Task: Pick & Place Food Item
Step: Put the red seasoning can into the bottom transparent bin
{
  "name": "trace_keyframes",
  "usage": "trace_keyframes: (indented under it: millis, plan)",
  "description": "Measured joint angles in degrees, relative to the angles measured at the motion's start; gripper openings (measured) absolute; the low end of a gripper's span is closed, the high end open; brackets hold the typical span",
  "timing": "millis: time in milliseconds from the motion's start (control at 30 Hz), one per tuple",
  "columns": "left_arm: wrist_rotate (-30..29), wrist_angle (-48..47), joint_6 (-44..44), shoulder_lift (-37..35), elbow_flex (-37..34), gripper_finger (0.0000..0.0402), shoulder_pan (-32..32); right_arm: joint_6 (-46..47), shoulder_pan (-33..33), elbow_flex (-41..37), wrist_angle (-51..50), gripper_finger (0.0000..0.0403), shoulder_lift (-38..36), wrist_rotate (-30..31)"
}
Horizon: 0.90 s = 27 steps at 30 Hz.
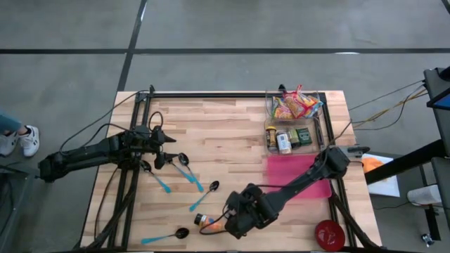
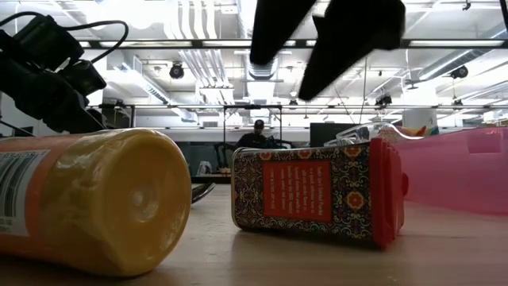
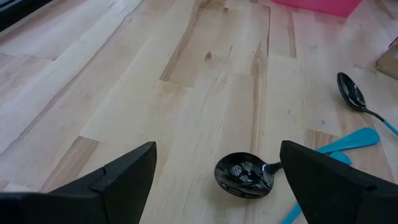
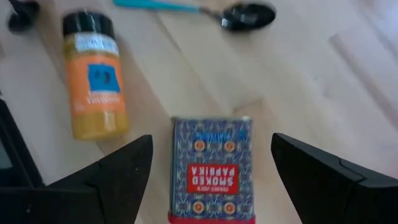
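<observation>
Hovering spread-fingered, right gripper (image 4: 208,165) straddling the patterned red-capped smoked paprika tin (image 4: 210,169) lying flat at the table's near edge, long axis running between the fingers; left gripper (image 1: 163,144), also spread, well apart.

Readable on the red panel of the patterned tin (image 4: 211,169), in the right wrist view: "SMOKED PAPRIKA", shown upside down there. Too small to read in the low view, on the same tin's red panel (image 2: 295,191). Illegible too: label print on the orange spice jar (image 4: 94,81), blue square and white strip alike.
</observation>
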Motion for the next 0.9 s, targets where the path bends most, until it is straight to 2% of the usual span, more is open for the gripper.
trace_keyframes:
  millis: [900]
  plan:
    - [0.01,-0.01,0.0,-0.02,0.0,0.0345,0.02,-0.54,0.39,-0.45,0.8,0.0325,4.62,-1.52]
